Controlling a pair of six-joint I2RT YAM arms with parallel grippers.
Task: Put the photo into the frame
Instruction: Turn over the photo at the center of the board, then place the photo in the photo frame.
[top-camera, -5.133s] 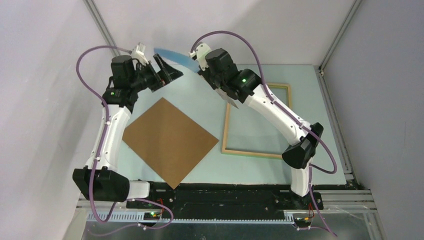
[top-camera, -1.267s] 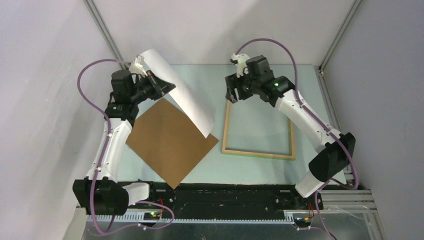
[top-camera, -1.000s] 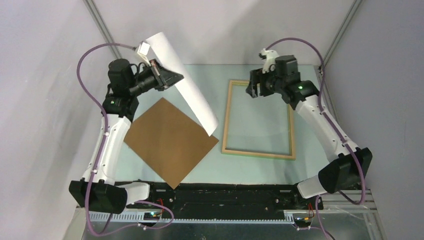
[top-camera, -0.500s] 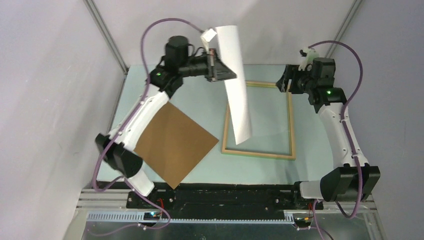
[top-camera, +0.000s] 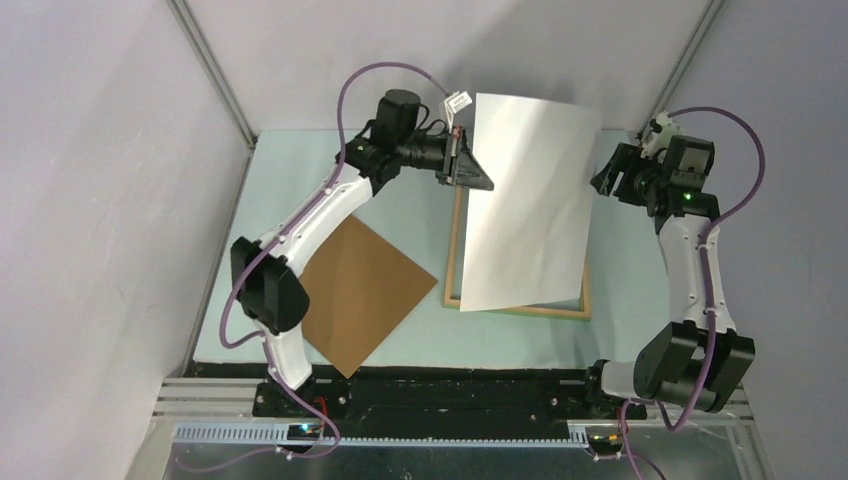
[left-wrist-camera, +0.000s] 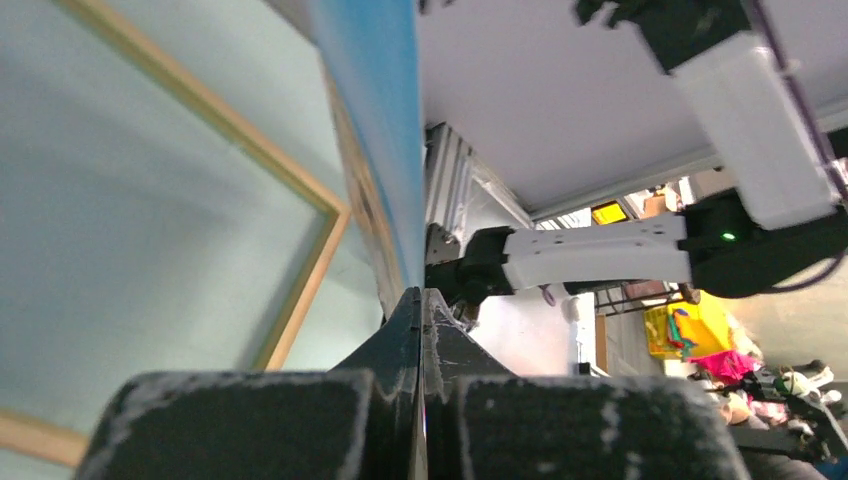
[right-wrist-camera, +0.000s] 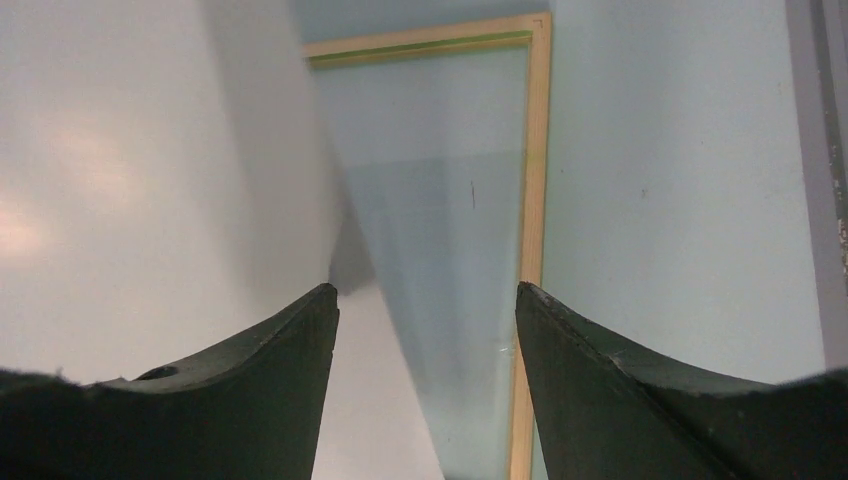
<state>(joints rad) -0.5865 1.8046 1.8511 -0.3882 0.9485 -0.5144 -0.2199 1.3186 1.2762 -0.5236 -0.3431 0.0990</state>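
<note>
Left gripper (top-camera: 462, 165) is clamping the photo (top-camera: 525, 205) by its edge, holding it tilted above the frame (top-camera: 520, 309), long sides roughly aligning; my right gripper (top-camera: 607, 180) is hovering open beside the frame.

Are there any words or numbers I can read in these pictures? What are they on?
No text can be read anywhere.
The photo: plain white back, no writing.
The frame: bare wood, no label.
The brown board: blank.
The background clutter in the left wrist view: too blurred to read.
</note>
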